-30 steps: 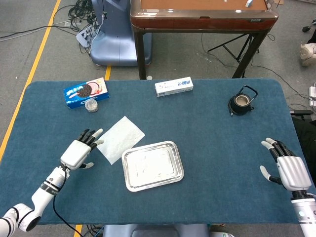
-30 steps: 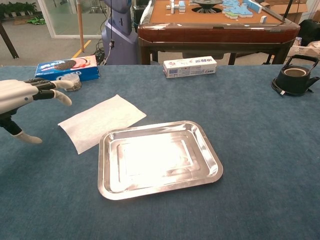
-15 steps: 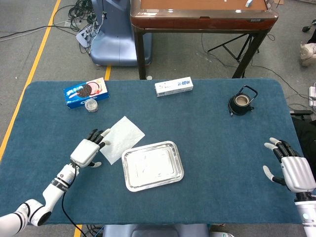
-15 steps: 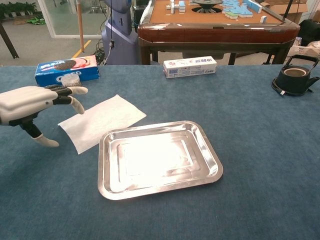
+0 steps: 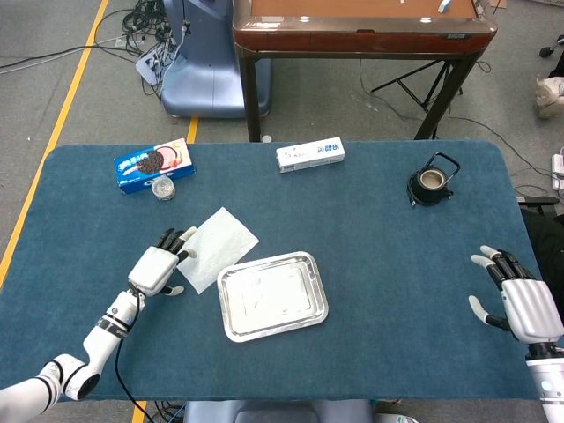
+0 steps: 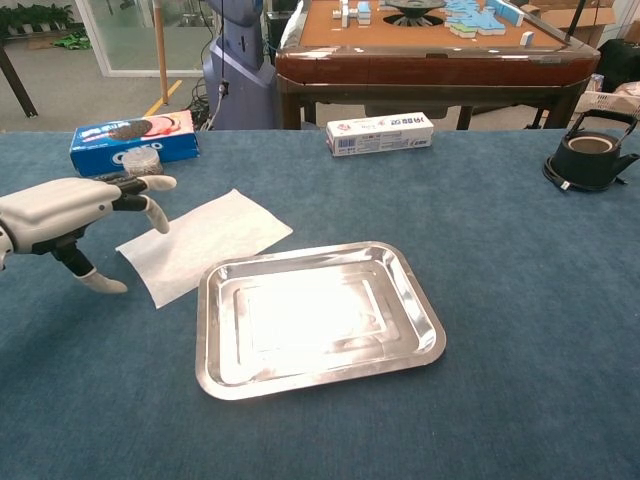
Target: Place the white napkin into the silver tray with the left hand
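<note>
A white napkin (image 5: 214,248) (image 6: 204,243) lies flat on the blue table, just left of the silver tray (image 5: 272,294) (image 6: 317,316). The tray is empty. My left hand (image 5: 159,264) (image 6: 75,217) hovers at the napkin's left edge, fingers spread and reaching over that edge, holding nothing. My right hand (image 5: 517,302) hovers open near the table's right edge, far from both; the chest view does not show it.
An Oreo box (image 5: 153,165) (image 6: 134,137) and a small round container (image 5: 163,188) sit at the back left. A white carton (image 5: 309,154) (image 6: 380,133) lies at the back middle, a black teapot (image 5: 433,181) (image 6: 590,156) at the back right.
My left hand has moved right and forward from the left side to the napkin's left edge. The napkin and tray have not shifted; the right hand barely moved.
</note>
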You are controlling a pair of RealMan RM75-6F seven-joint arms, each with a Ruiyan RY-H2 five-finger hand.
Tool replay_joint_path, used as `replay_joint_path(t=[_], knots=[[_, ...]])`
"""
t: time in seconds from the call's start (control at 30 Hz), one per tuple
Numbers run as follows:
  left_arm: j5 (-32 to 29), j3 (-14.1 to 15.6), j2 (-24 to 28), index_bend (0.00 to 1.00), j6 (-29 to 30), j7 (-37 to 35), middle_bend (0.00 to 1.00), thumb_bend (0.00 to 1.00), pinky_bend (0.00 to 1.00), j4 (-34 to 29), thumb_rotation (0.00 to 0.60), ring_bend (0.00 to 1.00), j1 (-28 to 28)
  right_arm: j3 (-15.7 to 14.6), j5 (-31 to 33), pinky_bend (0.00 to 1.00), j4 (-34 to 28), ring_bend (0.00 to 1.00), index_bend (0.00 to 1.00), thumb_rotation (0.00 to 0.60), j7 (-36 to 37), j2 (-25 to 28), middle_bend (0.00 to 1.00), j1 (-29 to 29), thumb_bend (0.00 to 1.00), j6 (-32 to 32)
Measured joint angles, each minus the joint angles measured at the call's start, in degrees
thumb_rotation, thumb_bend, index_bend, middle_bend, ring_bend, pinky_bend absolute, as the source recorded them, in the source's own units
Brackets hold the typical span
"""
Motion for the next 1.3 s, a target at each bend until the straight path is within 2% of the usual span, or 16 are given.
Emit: replay_joint_path(t=[0.8,1.07,1.2,1.3], knots=[[-2.0,-0.5,-4.2,0.38,1.4,-1.9,0.0,0.07,0.01,5.5,0.6,0.0,0.0,0.3,0.2,0.31,0.1,0.11,0.22,0.6,0.5,0.2,0.17,-0.1,0.34,0.3],[-2.4,-0.8,-5.7,0.42,2.2,-3.8,0.0,0.18,0.03,6.9,0.6,0.0,0.1,0.3,0.1,0.31,0.2,0.11,0.22,0.6,0.5,0.2,0.17,-0.2,0.34,0.3],[-2.5,-0.8,-6.2,0.44,2.6,-4.8,0.0,0.27,0.04,7.6,0.6,0.0,0.3,0.3,0.2,0.31,0.2,0.11,0.23,0.6,0.4,0.2,0.17,-0.2,0.34,0.4],[-2.6,-0.9,-6.5,0.45,2.7,-5.5,0.0,0.29,0.05,8.1,0.6,0.0,0.3,0.4,0.3,0.31,0.1,0.11,0.23,0.6,0.4,0.3,0.17,-0.2,0.34,0.5]])
